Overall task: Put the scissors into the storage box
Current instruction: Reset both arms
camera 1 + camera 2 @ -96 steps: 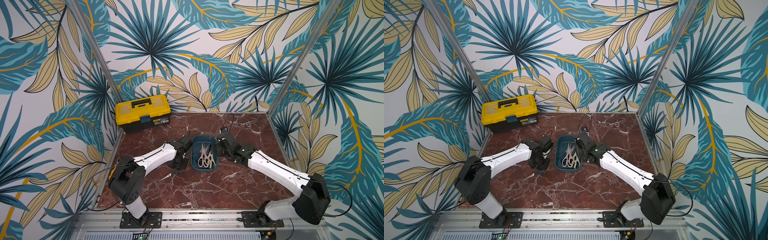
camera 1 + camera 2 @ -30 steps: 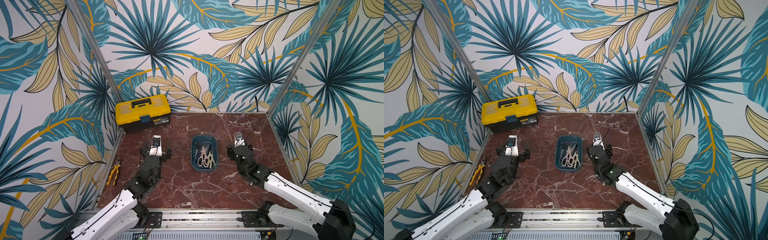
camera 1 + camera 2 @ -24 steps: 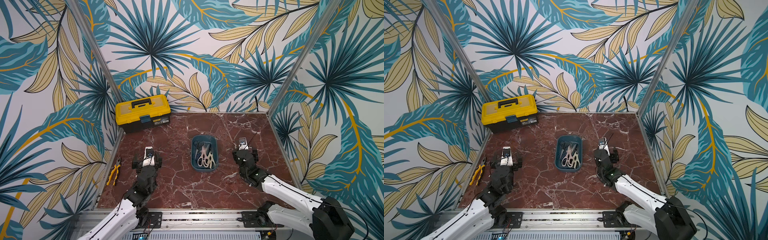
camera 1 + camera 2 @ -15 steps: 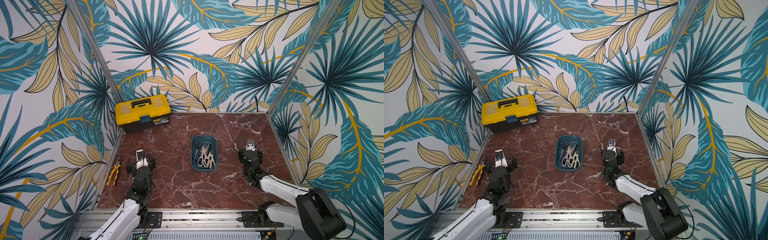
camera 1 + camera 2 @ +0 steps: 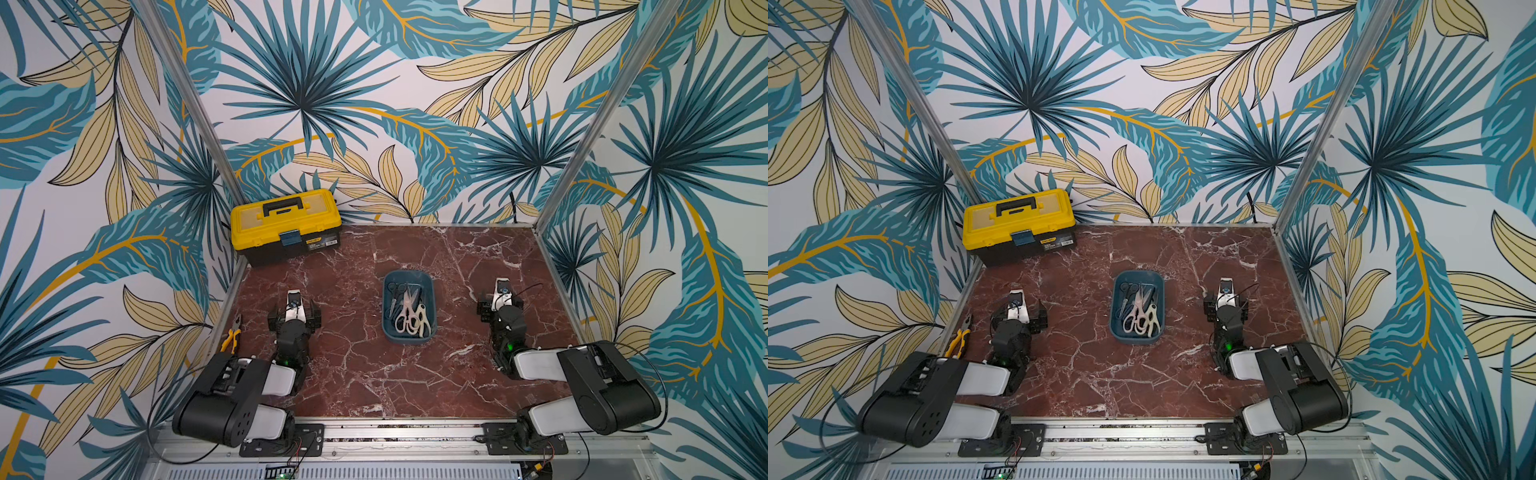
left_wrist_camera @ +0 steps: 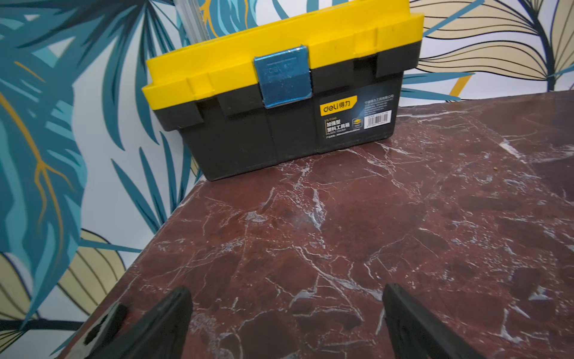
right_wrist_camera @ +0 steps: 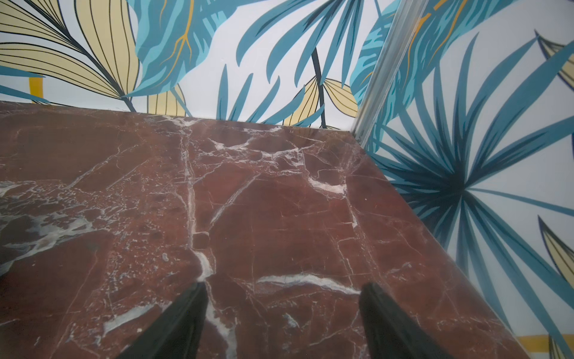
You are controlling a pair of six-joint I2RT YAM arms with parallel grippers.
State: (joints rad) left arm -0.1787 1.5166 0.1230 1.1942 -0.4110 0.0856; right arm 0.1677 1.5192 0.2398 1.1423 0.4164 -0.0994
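Scissors (image 5: 409, 320) lengthwise in storage box (image 5: 409, 338), blades toward back wall (image 5: 415, 124)

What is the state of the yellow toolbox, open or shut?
Shut. In the left wrist view the yellow toolbox has its lid down flat on the black base, and the blue latch is folded over the front.
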